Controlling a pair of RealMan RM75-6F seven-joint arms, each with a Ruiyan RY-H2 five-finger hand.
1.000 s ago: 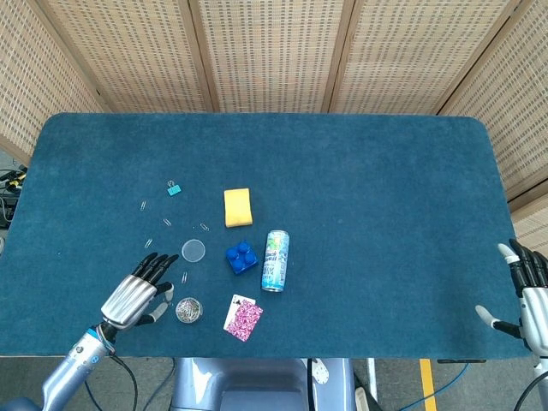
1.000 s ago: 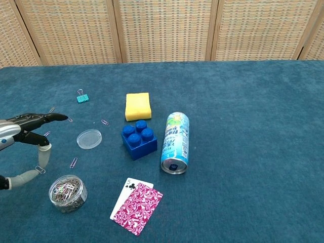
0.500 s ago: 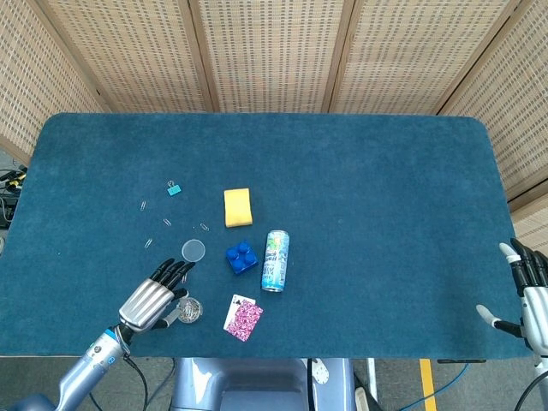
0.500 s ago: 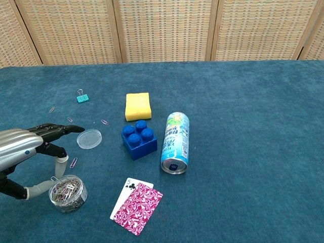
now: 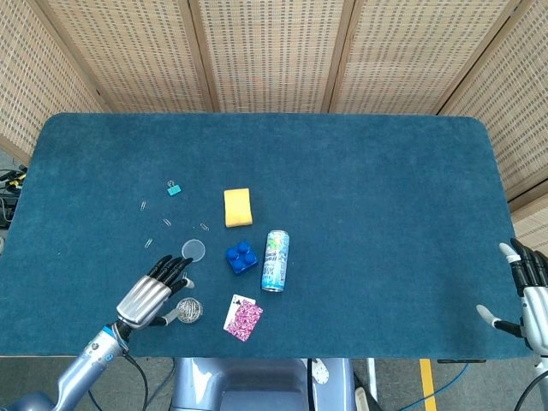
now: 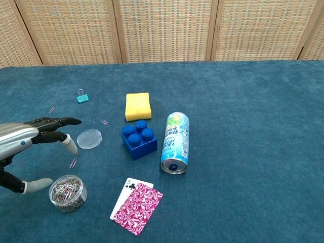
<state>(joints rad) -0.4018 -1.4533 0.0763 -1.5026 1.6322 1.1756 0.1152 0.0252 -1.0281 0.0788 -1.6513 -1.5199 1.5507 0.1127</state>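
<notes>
here the left hand [image 6: 30,139] hovers empty, fingers spread, over the paper-clip tub [image 6: 67,193] near the table's [image 5: 360,188] front edge; right hand [image 5: 531,291] spread empty at the front right corner.

Yellow sponge [image 6: 137,106], blue brick [image 6: 139,139], pink-patterned card [image 6: 136,207], teal clip [image 6: 82,97].
</notes>
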